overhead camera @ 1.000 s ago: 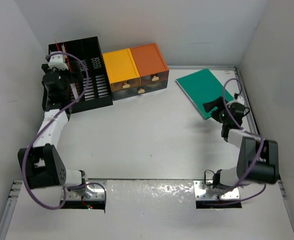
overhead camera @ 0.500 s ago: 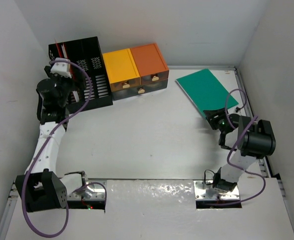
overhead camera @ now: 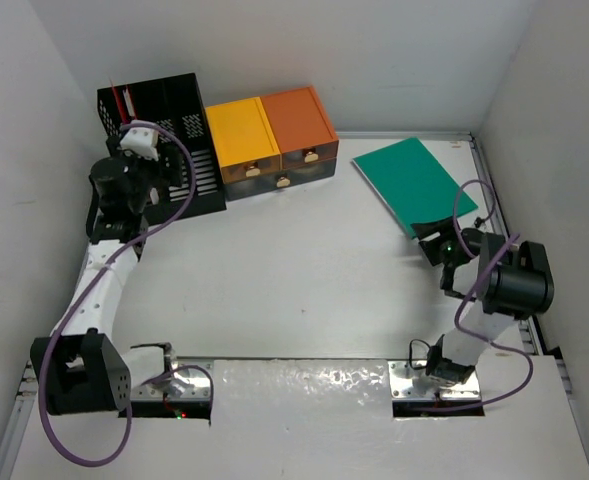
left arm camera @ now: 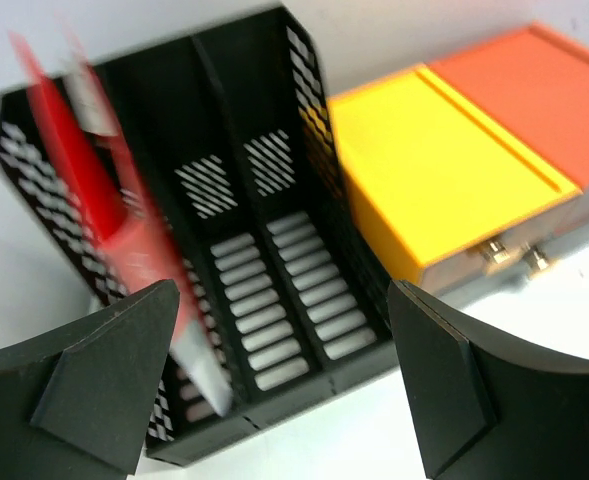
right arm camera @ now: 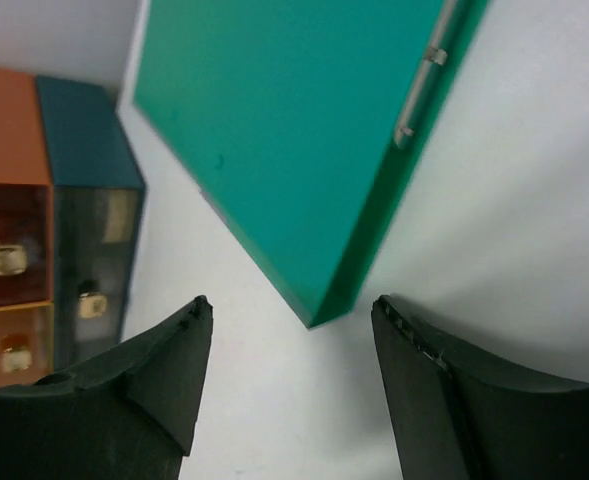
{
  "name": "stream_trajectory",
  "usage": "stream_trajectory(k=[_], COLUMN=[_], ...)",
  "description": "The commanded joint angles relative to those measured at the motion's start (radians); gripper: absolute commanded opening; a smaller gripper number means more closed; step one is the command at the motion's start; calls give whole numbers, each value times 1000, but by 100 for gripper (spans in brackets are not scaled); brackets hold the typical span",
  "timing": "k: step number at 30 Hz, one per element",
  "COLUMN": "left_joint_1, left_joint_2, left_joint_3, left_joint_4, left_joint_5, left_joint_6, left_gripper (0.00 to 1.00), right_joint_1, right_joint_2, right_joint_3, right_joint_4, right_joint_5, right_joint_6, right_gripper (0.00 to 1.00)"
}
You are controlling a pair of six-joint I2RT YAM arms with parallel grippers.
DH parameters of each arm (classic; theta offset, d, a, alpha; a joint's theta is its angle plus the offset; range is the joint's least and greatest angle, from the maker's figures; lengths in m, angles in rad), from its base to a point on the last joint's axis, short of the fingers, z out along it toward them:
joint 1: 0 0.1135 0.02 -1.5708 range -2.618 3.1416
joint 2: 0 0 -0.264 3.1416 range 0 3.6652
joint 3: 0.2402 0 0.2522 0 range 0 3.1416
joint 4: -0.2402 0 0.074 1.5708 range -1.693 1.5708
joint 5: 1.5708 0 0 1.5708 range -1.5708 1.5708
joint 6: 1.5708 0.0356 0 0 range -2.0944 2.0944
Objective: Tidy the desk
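The desk [overhead camera: 294,270] is a white tabletop. A green folder [overhead camera: 410,182] lies flat at its far right. My right gripper [overhead camera: 436,243] hovers low just in front of the folder's near corner, open and empty. In the right wrist view that corner of the green folder [right arm camera: 294,130] points into the gap of my right gripper [right arm camera: 290,305] without touching a finger. My left gripper [overhead camera: 146,165] is open and empty in front of the black file rack [overhead camera: 179,130]. The left wrist view shows my left gripper [left arm camera: 284,295] facing the rack [left arm camera: 244,200], with a red folder [left arm camera: 84,190] in the rack's left slot.
Yellow [overhead camera: 241,135] and orange [overhead camera: 299,120] drawer boxes sit on a grey drawer unit [overhead camera: 279,178] right of the rack, against the back wall. White walls close in on the left, back and right. The drawer fronts [right arm camera: 14,260] show in the right wrist view.
My left gripper has drawn back from the rack's left slot and swung slightly right. My right arm has folded and dropped, its gripper now just off the green folder's near corner.
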Motion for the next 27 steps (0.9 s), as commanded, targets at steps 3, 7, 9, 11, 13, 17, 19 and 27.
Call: stream_trajectory(k=[3, 7, 9, 11, 13, 17, 19, 27], left_joint_1=[-87, -119, -119, -119, -125, -146, -160, -205], left_joint_2=[0, 7, 17, 23, 29, 38, 44, 72], left_joint_3=[-3, -9, -6, -2, 3, 15, 21, 52], left_joint_4=[-37, -50, -48, -45, -45, -53, -59, -62], left_joint_5=[-51, -57, -71, -77, -80, -106, -118, -163], left_joint_6=[80, 108, 106, 102, 93, 99, 105, 102], left_gripper=[84, 84, 84, 84, 84, 84, 84, 84], right_joint_1=[-6, -6, -6, -7, -7, -7, -7, -7], right_joint_2=[141, 194, 208, 242, 285, 357, 368, 330], right_joint_3=[35, 34, 28, 29, 41, 72, 66, 48], right_joint_4=[235, 252, 255, 282, 307, 384, 426, 425], right_joint_5=[-24, -19, -13, -16, -21, -42, -44, -45], right_joint_6=[120, 99, 97, 105, 126, 188, 212, 191], right_gripper=[64, 62, 60, 57, 54, 45, 36, 31])
